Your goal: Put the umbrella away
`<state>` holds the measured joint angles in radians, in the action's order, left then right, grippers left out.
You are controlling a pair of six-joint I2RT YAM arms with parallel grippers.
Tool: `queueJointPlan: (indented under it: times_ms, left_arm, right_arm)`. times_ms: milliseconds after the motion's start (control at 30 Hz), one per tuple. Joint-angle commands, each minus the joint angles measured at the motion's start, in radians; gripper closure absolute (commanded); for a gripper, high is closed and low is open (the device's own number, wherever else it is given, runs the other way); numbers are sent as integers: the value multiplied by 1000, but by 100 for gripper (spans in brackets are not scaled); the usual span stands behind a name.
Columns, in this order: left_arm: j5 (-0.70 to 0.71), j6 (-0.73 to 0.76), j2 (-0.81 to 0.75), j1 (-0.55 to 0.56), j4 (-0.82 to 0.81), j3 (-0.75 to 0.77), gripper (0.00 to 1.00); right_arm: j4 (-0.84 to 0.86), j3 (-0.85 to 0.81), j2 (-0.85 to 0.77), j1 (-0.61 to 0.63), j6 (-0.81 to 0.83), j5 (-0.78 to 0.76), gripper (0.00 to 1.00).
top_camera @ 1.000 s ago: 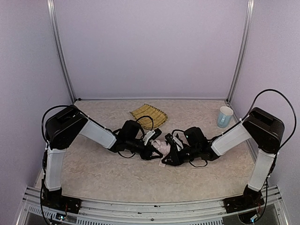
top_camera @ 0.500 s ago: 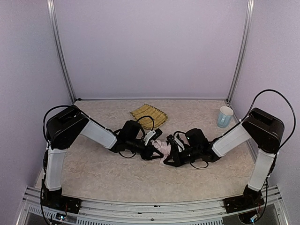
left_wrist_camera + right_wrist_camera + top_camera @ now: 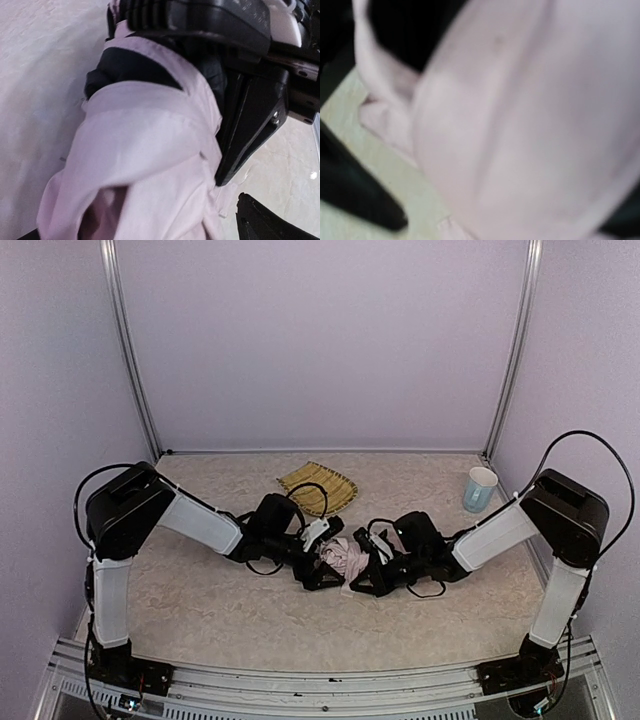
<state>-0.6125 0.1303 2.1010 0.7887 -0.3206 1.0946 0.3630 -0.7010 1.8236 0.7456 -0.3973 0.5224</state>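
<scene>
umbrella [image 3: 343, 556] bunched mid-desk [image 3: 210, 615], well off every edge | left pincer [image 3: 320, 570] and right pincer [image 3: 361, 576] pressed in from either side, fabric between fingers, clamped or not: can't tell | woven tray [image 3: 318, 487] just behind | cup [image 3: 481, 488] by right wall

Overhead view evenly lit, shadows faint. Right wrist: umbrella [image 3: 530, 115] fills it, all blur. Left wrist sharper, a glare spot on the counter [image 3: 295, 150].

The overhead camera is looking down and forward from the near edge, taking in the whole table [image 3: 200, 610]. Both wrist cameras are sitting extremely close, sharing the umbrella [image 3: 145, 165] fabric.
</scene>
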Motion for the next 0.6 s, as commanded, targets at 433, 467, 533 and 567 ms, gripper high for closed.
queueJointPlan:
  times_ms: [433,467,533,567]
  left_arm:
    - [535,-143,-712,19,-188,-317,1]
    - [563,-205,-746,11,-316,-362,1]
    - [535,-246,-753,-1,-564,-421,2]
    - [475,-187,-735,5,-554,-395,9]
  right_arm:
    - [-108,-11,45,-8,31,-53,100]
    - [-106,-11,45,-8,31,-55,100]
    - [-105,-13,45,-8,30,-55,100]
    - [-106,-16,44,-8,30,-53,100]
